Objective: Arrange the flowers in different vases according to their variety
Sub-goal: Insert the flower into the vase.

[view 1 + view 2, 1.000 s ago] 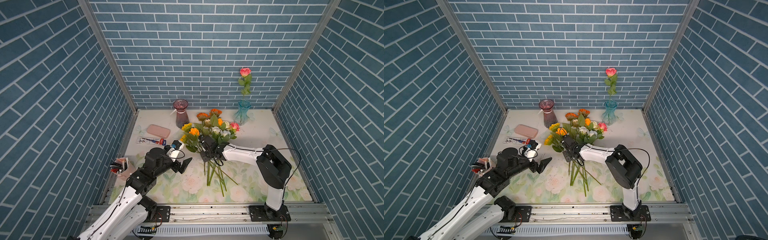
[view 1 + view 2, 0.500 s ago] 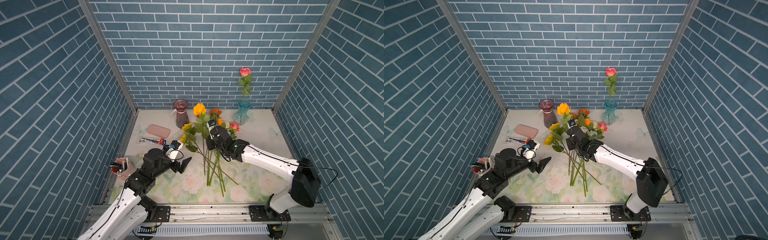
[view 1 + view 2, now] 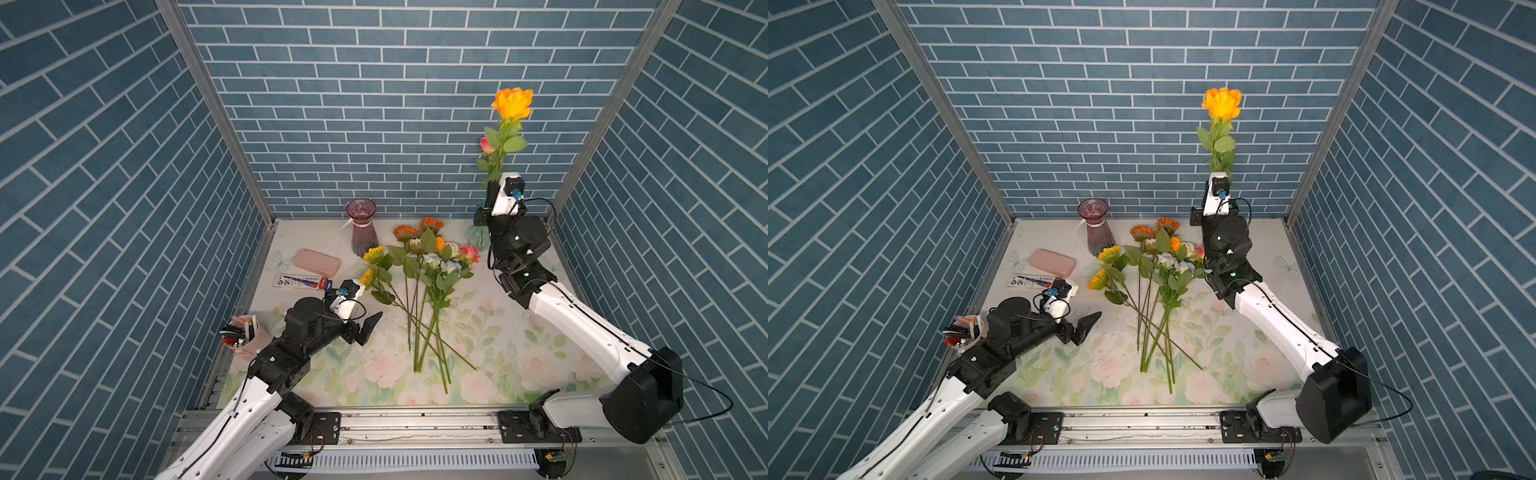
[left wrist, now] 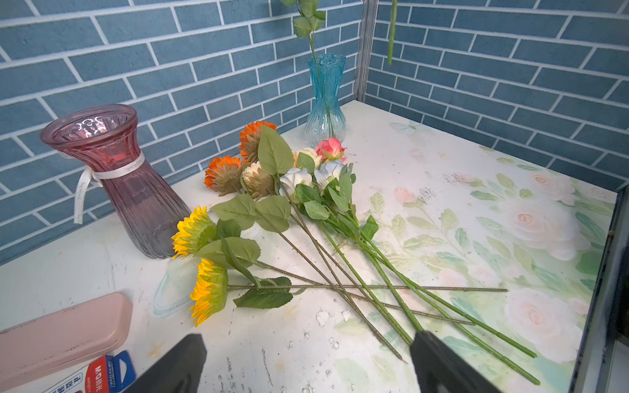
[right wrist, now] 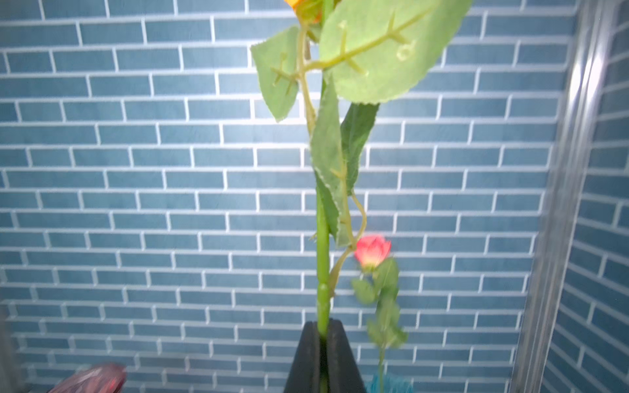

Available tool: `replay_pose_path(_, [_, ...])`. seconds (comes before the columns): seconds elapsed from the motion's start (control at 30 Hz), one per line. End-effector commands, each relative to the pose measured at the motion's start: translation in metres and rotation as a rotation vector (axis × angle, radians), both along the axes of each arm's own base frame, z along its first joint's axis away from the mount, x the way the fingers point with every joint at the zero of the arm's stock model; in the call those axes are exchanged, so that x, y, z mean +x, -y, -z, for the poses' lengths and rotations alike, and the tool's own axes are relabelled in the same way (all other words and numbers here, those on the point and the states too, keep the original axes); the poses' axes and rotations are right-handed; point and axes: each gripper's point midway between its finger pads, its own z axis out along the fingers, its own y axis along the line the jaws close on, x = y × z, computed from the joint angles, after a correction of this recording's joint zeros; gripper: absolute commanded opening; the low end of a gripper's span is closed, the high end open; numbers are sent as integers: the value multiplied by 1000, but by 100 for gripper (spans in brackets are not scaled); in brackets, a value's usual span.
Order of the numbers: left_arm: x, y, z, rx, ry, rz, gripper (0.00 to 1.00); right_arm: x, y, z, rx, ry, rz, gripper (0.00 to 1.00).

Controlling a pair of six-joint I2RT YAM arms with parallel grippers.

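Blue brick-pattern walls surround a pale floral-print tabletop on three sides.

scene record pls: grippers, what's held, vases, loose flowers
right gripper: shut on orange rose stem; rose upright, raised near blue vase, not in it
left gripper: open, empty, low over table beside pile
blue vase: holds one pink rose
purple vase: empty
pile: sunflowers and roses lying flat, stems crossed
pink case: on table, left of purple vase in both top views
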Motion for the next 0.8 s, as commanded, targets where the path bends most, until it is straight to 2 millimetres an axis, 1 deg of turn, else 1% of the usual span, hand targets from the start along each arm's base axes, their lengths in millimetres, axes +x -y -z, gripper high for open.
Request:
replay_pose_path(0.0, [2, -1, -6, 0, 31, -9, 100, 14, 9, -48, -80, 186, 9, 0])
replay_pose_path(0.13, [3, -1, -4, 4, 28, -13, 100, 57, 26, -55, -80, 194, 4, 0])
replay_pose_path(0.2, [4, -2, -4, 6, 28, -16, 100, 79, 31, -50, -78, 188, -7, 0])
replay_pose_path(0.33, [5, -2, -1, 13, 23, -23, 100, 121, 38, -36, -81, 158, -35, 0])
replay_pose_path(0.47, [7, -3, 1, 18, 19, -30, 100, 160, 44, -15, -60, 119, -57, 0])
replay_pose_path(0.57, [8, -4, 2, 25, 16, -39, 100, 179, 46, 2, -51, 92, -63, 0])
replay_pose_path(0.63, [9, -5, 4, 31, 14, -45, 100, 185, 46, 12, -46, 83, -69, 0])
replay_pose_path(0.7, [10, -5, 6, 36, 9, -48, 100, 192, 43, 26, -42, 58, -79, 0])
replay_pose_path(0.77, [11, -5, 6, 39, 8, -49, 100, 194, 42, 38, -34, 38, -90, 0])
